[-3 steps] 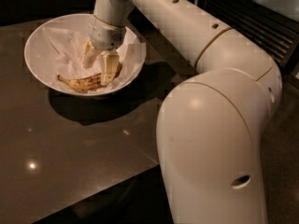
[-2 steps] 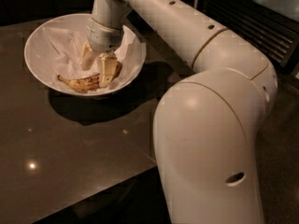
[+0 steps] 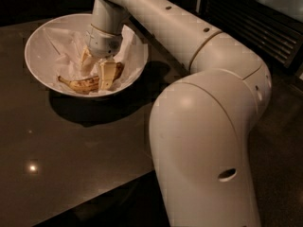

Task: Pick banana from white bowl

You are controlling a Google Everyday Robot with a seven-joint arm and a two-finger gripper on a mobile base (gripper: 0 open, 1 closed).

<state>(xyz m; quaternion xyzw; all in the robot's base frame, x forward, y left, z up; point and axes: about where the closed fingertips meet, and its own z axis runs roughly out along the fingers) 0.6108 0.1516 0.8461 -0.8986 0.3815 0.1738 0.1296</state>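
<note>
The banana (image 3: pixel 78 84), yellow with brown speckles, lies in the near side of the white bowl (image 3: pixel 41 65) on crumpled white paper (image 3: pixel 61 51). The bowl stands at the back left of the dark table (image 3: pixel 71 155). My gripper (image 3: pixel 97 69) reaches down into the bowl from the right. It is open, with one finger (image 3: pixel 107 74) in front of the banana's right half and the other behind it. The finger hides the middle of the banana; its right end shows past it.
My large white arm and shoulder (image 3: pixel 208 141) fill the right half of the view. The table's front edge runs diagonally at the lower middle (image 3: pixel 94 193). A dark slatted panel (image 3: pixel 255 18) stands at the back right.
The gripper has lowered a little deeper into the bowl, closer around the banana. The bowl and banana have not moved.
</note>
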